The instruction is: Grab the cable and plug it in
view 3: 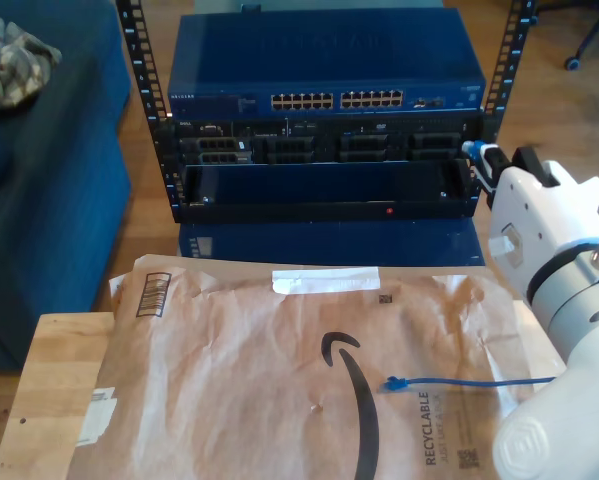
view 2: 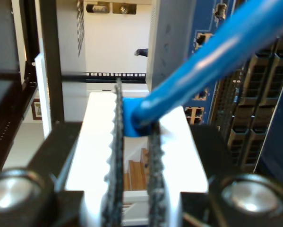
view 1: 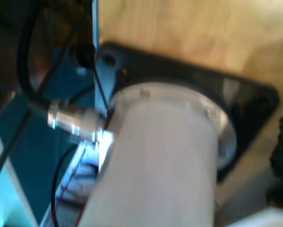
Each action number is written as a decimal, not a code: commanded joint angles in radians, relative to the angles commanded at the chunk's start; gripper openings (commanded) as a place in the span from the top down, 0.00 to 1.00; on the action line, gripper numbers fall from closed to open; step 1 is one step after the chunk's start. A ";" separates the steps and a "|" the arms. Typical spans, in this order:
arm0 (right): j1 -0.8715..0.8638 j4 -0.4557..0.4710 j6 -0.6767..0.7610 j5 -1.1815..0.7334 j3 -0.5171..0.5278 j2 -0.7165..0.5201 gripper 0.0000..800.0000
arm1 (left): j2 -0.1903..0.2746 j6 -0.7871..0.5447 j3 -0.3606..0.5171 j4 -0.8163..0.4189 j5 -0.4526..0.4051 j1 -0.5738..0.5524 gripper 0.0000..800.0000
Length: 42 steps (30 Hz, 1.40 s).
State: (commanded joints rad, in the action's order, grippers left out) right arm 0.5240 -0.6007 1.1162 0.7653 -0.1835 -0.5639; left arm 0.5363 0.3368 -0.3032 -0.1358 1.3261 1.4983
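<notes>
Pinching the cable (view 2: 207,56) near its plug between second-gripper (view 2: 134,142) pads, line it squarely with a switch (view 3: 329,60) port ahead before pushing; first gripper's state unreadable.

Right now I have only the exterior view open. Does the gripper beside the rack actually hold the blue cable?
Observer: Yes. In the second wrist view my second gripper is shut on the cable, pinched between its serrated fingers.
Operator: What is ahead of it?
Observer: Network ports on a blue panel sit beyond the fingers; nothing is plugged in where I can see.
Operator: And the first wrist camera?
Observer: It looks at a white arm base on a black plate bolted to wood, with a silver connector at its side.
</notes>
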 joint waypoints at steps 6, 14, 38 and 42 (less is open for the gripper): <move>0.000 0.000 0.000 0.000 0.012 -0.005 1.00 | 0.002 -0.063 0.012 0.003 -0.017 0.103 0.00; 0.002 0.000 0.000 0.000 0.012 -0.005 1.00 | 0.052 -0.104 0.043 0.005 -0.012 0.104 0.00; 0.028 -0.061 0.003 0.000 0.041 0.005 1.00 | -0.018 -0.204 0.192 0.006 -0.212 0.124 0.00; 0.026 -0.063 0.003 0.002 0.046 0.035 1.00 | -0.020 -0.204 0.192 0.006 -0.212 0.124 0.00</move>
State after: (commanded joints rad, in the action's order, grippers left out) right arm 0.5501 -0.6636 1.1193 0.7668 -0.1375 -0.5286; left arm 0.5163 0.1327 -0.1114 -0.1297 1.1143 1.6226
